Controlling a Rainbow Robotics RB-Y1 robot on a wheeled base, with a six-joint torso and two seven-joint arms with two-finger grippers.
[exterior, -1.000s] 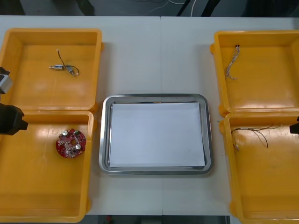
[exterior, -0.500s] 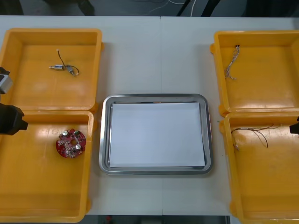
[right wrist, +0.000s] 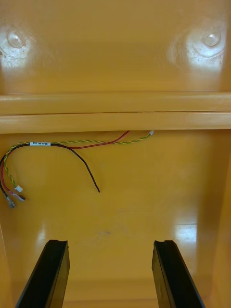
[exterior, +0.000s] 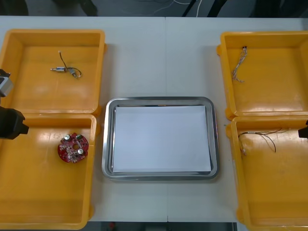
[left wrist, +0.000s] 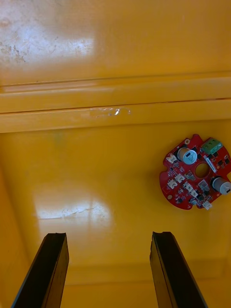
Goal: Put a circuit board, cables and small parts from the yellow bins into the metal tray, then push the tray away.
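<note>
A round red circuit board [exterior: 73,147] lies in the near left yellow bin [exterior: 43,192]. In the left wrist view the board [left wrist: 196,172] sits ahead of the fingers, off to the side of one black finger [left wrist: 175,272]. My left gripper [left wrist: 109,272] is open over the bin floor, holding nothing. A red, yellow and black cable [right wrist: 67,144] lies ahead of my right gripper [right wrist: 110,274], which is open and bare above the near right bin [exterior: 274,192]. The metal tray [exterior: 109,139], white inside, sits between the bins with nothing in it.
The far left bin [exterior: 29,91] holds a small metal part on a thin black lead [exterior: 65,70]. A twisted cable [exterior: 239,64] lies in the far right bin [exterior: 274,91]. The left arm [exterior: 10,124] and right arm [exterior: 304,131] sit at the table's side edges.
</note>
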